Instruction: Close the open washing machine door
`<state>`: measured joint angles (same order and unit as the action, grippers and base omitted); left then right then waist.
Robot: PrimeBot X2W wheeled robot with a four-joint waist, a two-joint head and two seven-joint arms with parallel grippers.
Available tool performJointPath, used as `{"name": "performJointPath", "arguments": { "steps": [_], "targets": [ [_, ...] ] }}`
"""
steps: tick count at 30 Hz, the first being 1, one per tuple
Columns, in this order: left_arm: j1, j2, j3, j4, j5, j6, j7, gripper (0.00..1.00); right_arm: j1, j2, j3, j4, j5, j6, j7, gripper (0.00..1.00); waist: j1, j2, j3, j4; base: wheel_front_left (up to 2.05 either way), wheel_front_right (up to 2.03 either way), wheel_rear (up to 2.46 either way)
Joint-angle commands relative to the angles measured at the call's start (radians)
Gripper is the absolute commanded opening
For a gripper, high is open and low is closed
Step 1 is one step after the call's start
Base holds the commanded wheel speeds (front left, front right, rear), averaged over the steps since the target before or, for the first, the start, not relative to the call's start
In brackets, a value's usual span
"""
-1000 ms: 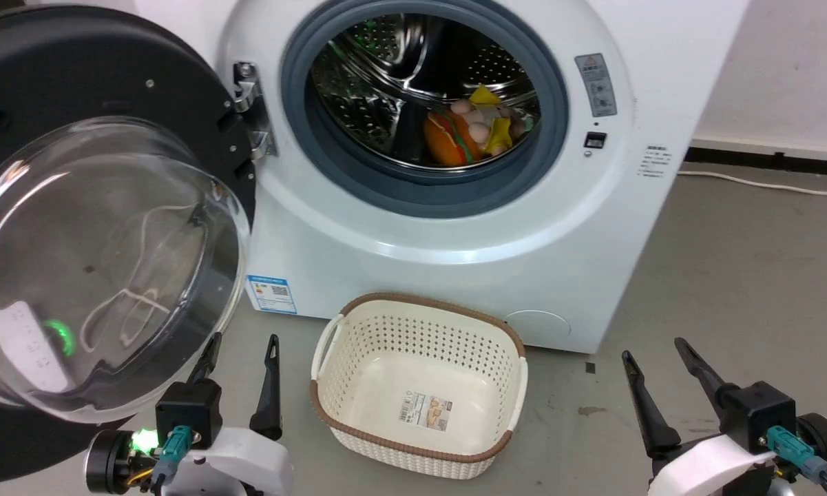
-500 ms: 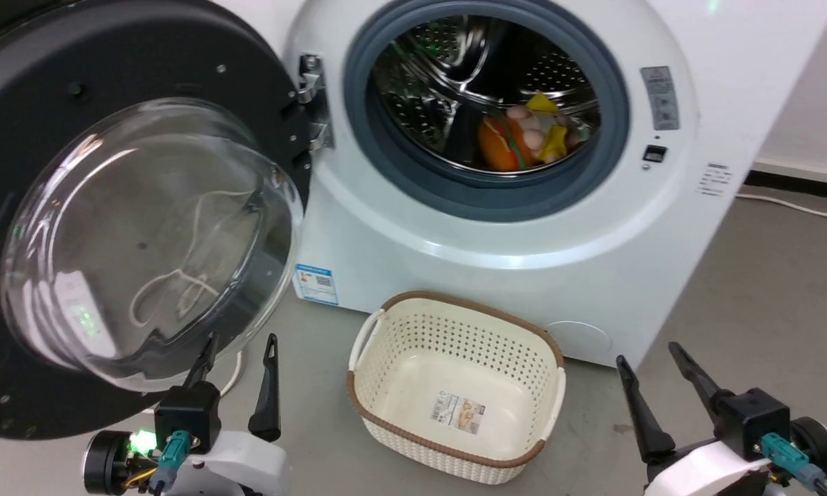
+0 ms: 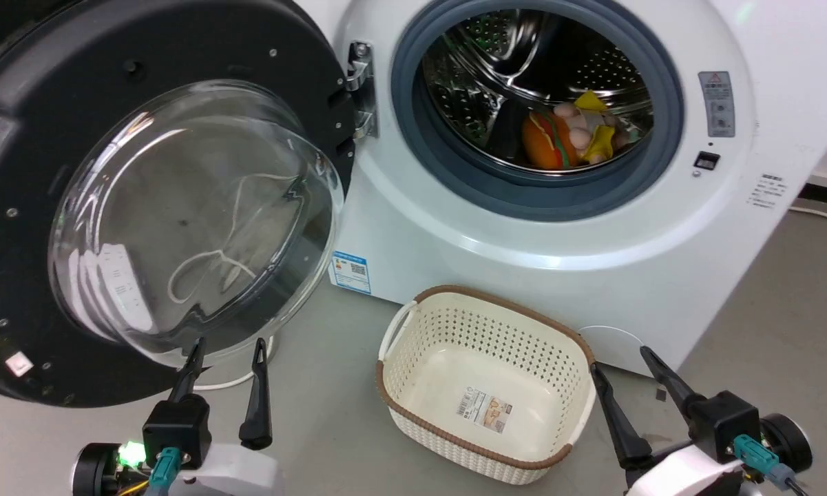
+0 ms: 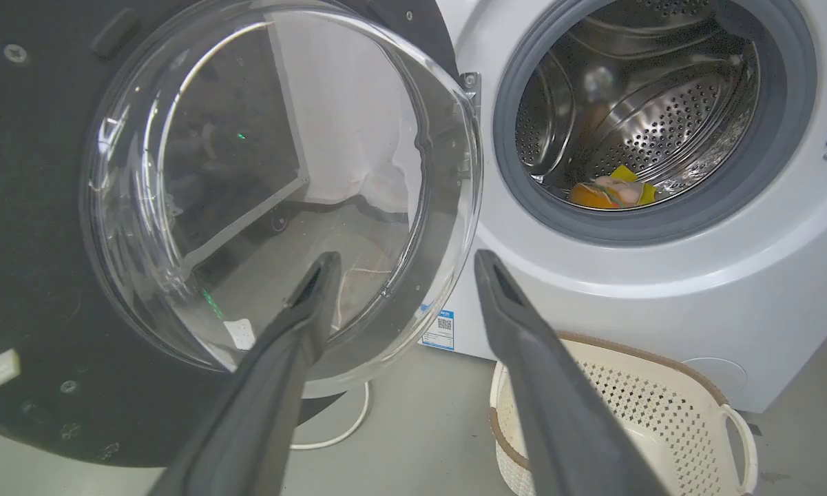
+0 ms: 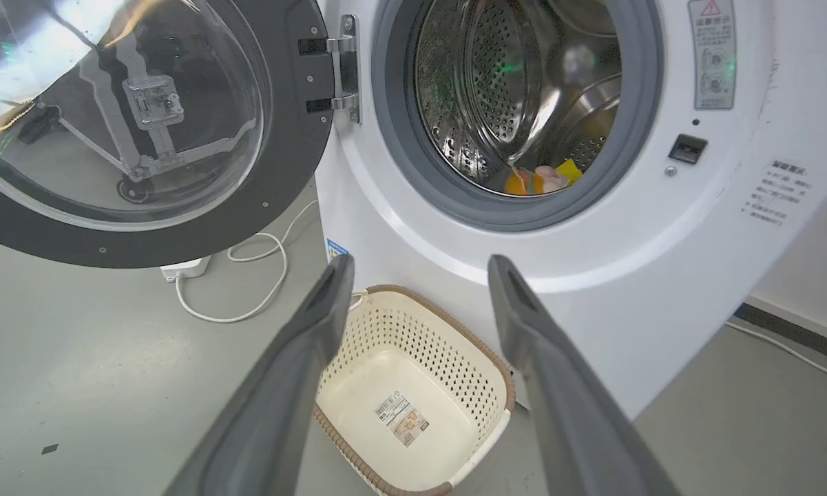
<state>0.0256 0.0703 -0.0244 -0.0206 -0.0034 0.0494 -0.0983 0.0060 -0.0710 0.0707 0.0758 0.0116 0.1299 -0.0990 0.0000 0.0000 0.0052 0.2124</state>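
Heads up: your washing machine door (image 3: 179, 207) is swung wide open on the left side of the white machine (image 3: 523, 275). It hangs off its metal hinge (image 3: 361, 89), a glossy black ring round a clear, bulging glass bowl. Your left gripper (image 3: 228, 348) sits just under the bowl's bottom edge, fingers spread, nothing between them. Your right gripper (image 3: 620, 359) is spread and empty too, beside the cream perforated basket (image 3: 489, 331) with its brown rim. There's an orange burger-shaped toy (image 3: 547, 141) inside the dimpled steel drum (image 3: 509, 62).
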Motion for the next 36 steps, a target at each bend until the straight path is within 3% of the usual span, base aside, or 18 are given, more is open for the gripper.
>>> {"name": "performJointPath", "arguments": {
  "steps": [1,23,24,25,36],
  "targets": [
    [0.017,0.002,-0.001,-0.008,-0.008,0.006,-0.01,1.0,-0.022,-0.009,0.01,0.008,0.009,0.0,-0.01,1.0,0.0,0.0,0.0,0.009,0.0,0.0,0.0],
    [0.051,0.012,-0.007,-0.029,-0.017,0.029,-0.065,1.0,-0.041,-0.032,0.087,0.058,0.037,0.0,-0.064,1.0,0.0,0.0,0.004,0.12,0.0,0.0,0.0],
    [0.052,0.012,-0.009,-0.027,-0.02,0.028,-0.067,0.63,-0.041,-0.033,0.089,0.059,0.038,0.0,-0.066,1.0,0.0,0.0,0.004,0.124,0.0,0.0,0.0],
    [0.053,0.012,-0.01,-0.026,-0.021,0.027,-0.069,0.0,-0.04,-0.033,0.09,0.06,0.038,0.001,-0.068,1.0,0.0,0.0,0.005,0.128,0.0,0.0,0.0],
    [0.001,0.013,0.06,-0.146,-0.087,0.01,-0.092,0.0,-0.018,-0.054,0.072,0.051,0.032,0.001,-0.091,1.0,0.0,0.0,0.049,0.18,0.0,0.0,0.0]
  ]
}}
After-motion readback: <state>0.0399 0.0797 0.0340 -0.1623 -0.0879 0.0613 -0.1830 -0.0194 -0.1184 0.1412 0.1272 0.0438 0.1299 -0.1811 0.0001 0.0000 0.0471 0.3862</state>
